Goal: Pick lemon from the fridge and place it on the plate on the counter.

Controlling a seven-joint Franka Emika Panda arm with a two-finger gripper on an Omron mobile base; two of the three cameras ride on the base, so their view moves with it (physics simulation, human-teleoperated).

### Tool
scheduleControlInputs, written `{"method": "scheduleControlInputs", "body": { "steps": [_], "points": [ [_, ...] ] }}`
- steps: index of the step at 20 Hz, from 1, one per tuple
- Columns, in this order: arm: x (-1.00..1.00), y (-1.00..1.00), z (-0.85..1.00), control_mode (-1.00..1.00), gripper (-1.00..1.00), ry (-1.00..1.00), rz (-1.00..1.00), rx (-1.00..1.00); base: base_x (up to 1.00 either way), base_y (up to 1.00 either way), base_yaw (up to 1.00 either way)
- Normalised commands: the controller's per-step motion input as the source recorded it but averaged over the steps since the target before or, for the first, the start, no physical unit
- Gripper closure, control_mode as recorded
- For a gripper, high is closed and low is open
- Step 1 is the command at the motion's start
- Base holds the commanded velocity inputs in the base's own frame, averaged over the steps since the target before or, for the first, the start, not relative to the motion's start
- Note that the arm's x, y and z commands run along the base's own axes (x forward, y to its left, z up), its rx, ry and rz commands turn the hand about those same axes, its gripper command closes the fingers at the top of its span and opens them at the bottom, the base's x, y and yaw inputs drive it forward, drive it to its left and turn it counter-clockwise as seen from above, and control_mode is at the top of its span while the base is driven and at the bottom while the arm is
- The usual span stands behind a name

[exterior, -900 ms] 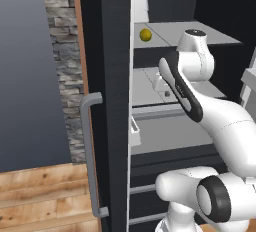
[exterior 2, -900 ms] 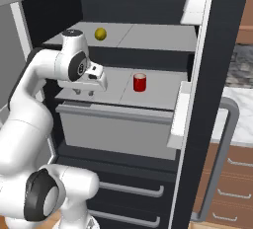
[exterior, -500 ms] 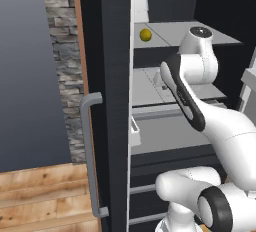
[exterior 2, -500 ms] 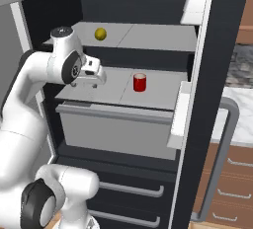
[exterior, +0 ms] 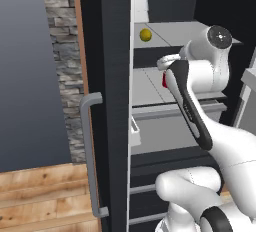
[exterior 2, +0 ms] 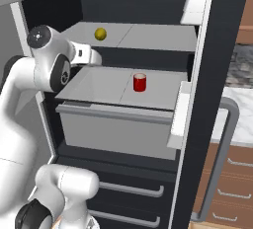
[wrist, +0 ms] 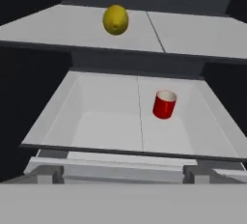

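The lemon (wrist: pixel 116 19) lies on the upper shelf of the open fridge (exterior 2: pixel 153 38), towards the shelf's left; it also shows as a small yellow ball (exterior 2: pixel 100 34) (exterior: pixel 145 35). My gripper (wrist: pixel 123 175) is open and holds nothing. It hovers in front of the fridge (exterior: pixel 115 101), below and short of the lemon, over the front edge of the middle shelf. In the right base view the gripper (exterior 2: pixel 94 57) sits left of and lower than the lemon. The plate is out of view. A strip of the counter (exterior 2: pixel 240 119) shows at the right.
A small red can (wrist: pixel 164 105) (exterior 2: pixel 140 82) stands on the middle shelf, right of centre. A grey drawer (exterior 2: pixel 113 129) sits under that shelf. The open door (exterior 2: pixel 207 99) with its bar handle (exterior 2: pixel 220 164) is on the right, brown drawers (exterior 2: pixel 232 183) beyond.
The hand has risen from the middle shelf level to just under the upper shelf's front edge, and the arm's elbow has sunk and drawn back. Lemon and can stay put.
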Motion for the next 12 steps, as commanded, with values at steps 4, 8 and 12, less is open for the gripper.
{"method": "scheduleControlInputs", "body": {
  "steps": [4, 8, 12],
  "points": [
    [0.00, 0.00, 0.78, -1.00, -1.00, -0.14, 0.01, 0.08, 0.00, 0.00, 0.00],
    [0.01, 0.00, 0.36, -1.00, -1.00, 0.00, 0.00, 0.08, 0.00, 0.00, 0.00],
    [0.27, 0.00, 0.27, -1.00, -1.00, 0.01, -0.04, 0.01, 0.00, 0.00, 0.00]
  ]
}}
